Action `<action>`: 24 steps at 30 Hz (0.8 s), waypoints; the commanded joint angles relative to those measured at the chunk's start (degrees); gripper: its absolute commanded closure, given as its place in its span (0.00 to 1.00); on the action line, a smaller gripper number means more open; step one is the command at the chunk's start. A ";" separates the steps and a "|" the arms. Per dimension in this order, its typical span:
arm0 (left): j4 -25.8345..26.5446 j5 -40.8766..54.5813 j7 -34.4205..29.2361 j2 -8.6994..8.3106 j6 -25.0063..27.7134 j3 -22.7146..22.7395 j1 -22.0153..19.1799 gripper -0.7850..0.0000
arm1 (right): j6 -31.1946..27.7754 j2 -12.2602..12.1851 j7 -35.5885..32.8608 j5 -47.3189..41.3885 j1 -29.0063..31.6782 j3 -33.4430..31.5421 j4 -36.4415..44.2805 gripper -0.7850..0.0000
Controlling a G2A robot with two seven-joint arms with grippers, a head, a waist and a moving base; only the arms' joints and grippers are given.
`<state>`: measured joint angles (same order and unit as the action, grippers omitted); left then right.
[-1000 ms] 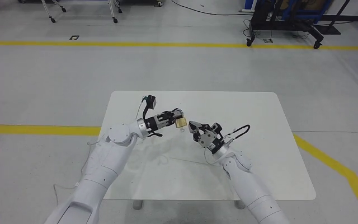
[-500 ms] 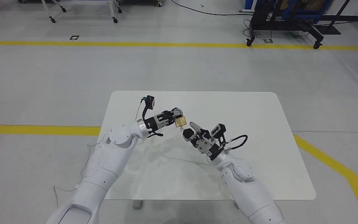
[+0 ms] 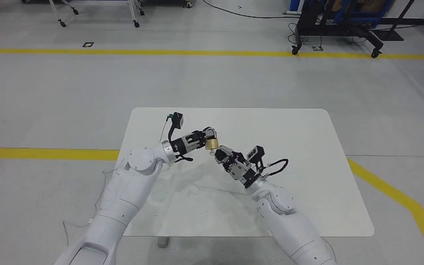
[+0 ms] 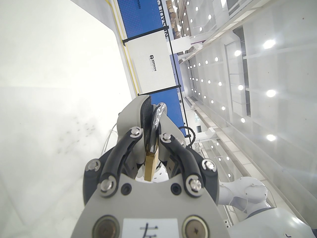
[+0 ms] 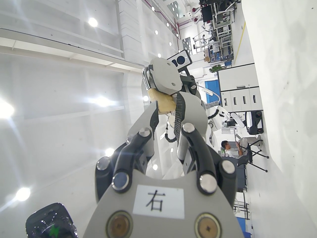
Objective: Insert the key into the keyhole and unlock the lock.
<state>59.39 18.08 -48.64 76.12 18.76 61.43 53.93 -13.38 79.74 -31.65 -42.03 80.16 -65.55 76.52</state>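
**Keyhole end is beside my right fingers**

Right now my left fingers (image 4: 135, 115) are clenched on a small brass padlock with a steel shackle (image 4: 151, 159), holding it in the air over the middle of the white surface (image 3: 318, 132). The brass padlock's long axis runs from the shackle, deep in that grip, out toward my side of the table. Its flat bottom end therefore points that way, with my right fingers (image 5: 192, 117) beside it. Those stand parted, and the padlock's bottom end (image 5: 162, 101) sits straight ahead of them, just at the tips. I can make out the small key sticking out of that end. My right arm is the nearer one to the keyhole end, so I judge alignment along that axis decides the next move. Each wrist plate carries a white label with one dark character.
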 commanded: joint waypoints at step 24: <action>4.71 -19.57 -2.01 -0.42 3.67 -5.85 -2.18 1.00 | 3.78 -1.97 -2.09 0.43 2.88 -8.42 5.90 0.29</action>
<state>63.97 -0.45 -50.48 75.71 22.10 55.95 51.88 -10.05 77.81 -34.00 -41.92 83.05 -73.94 82.29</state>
